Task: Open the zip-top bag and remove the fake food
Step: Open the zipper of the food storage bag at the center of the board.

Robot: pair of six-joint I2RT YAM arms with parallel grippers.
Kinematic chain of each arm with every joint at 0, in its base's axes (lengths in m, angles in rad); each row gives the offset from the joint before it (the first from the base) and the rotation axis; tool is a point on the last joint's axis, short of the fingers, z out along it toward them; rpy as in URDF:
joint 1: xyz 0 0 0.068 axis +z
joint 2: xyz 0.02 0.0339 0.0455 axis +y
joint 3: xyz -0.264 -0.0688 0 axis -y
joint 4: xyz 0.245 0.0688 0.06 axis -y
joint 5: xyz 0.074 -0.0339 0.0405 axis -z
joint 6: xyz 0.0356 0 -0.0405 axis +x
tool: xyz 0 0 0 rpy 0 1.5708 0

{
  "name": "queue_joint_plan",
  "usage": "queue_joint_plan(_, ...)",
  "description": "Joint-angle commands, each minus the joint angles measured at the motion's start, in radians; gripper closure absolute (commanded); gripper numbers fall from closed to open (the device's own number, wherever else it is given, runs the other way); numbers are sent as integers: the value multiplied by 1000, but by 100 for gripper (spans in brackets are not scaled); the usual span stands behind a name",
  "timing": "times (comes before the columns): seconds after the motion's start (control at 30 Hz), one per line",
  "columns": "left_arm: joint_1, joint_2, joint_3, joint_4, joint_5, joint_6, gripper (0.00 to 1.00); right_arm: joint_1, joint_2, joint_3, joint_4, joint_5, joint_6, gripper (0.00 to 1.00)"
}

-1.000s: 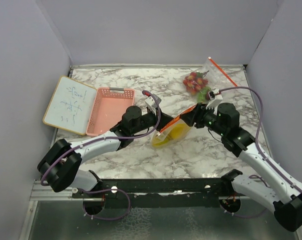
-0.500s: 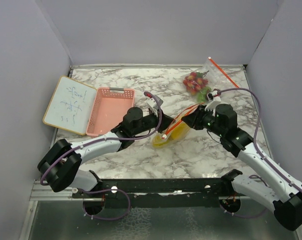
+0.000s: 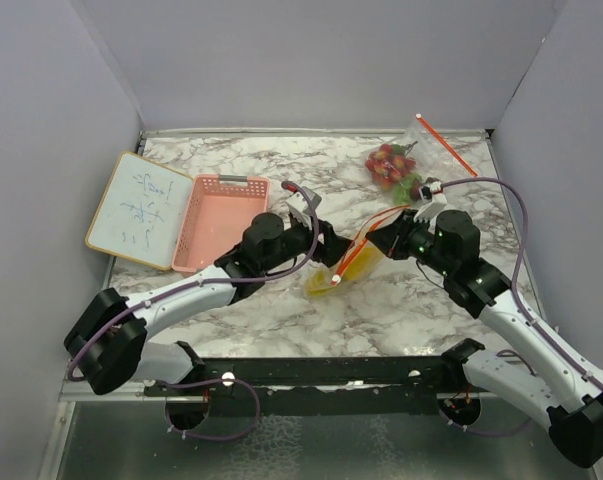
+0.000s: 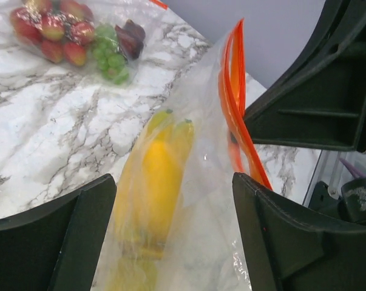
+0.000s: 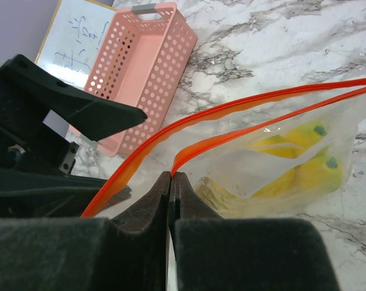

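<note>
Top view: high, behind the arm bases, looking down on the whole marble worktop [image 3: 381,320], near edge at the bottom.
Left wrist: very close, low, faces the worktop's far right corner.
Right wrist: very close, faces the left edge, pink basket [image 5: 140,66] beyond.
All three share the zip-top bag [image 3: 353,262].

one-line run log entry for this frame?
left tool: open, straddling zip-top bag | right tool: shut on orange zip strip | bag mouth: parted | bananas: inside bag

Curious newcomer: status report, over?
Left gripper open astride clear orange-zipped plastic bag. Right gripper shut on its zip edge. Yellow plastic toy bananas inside. Nothing blocking.
</note>
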Motion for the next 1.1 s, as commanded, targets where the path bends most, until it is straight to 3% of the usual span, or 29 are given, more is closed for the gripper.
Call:
queue_joint_plan(0.0,-4,-72,59,-44,-96,-16,18,-3,-24,8,18,40,-30,98)
queue_joint_plan(0.23,-15,-101,120,-70,-6,-22,19,-3,-10,-5,22,53,-39,98)
queue_joint_plan(0.4,-50,-67,147,-114,-12,24,19,-4,-12,-6,27,53,-36,98)
queue_joint_plan(0.57,-83,-2,192,-166,-33,54,25,-4,-13,-15,32,52,-36,98)
queue_joint_plan(0.83,-140,78,294,-335,-242,114,56,-4,-28,-17,25,60,-39,98)
queue_joint_plan(1.03,-158,93,326,-356,-299,139,98,-3,-24,-27,31,56,-34,98)
queue_joint_plan(1.07,-161,97,332,-362,-307,142,100,-4,-24,-27,35,52,-28,98)
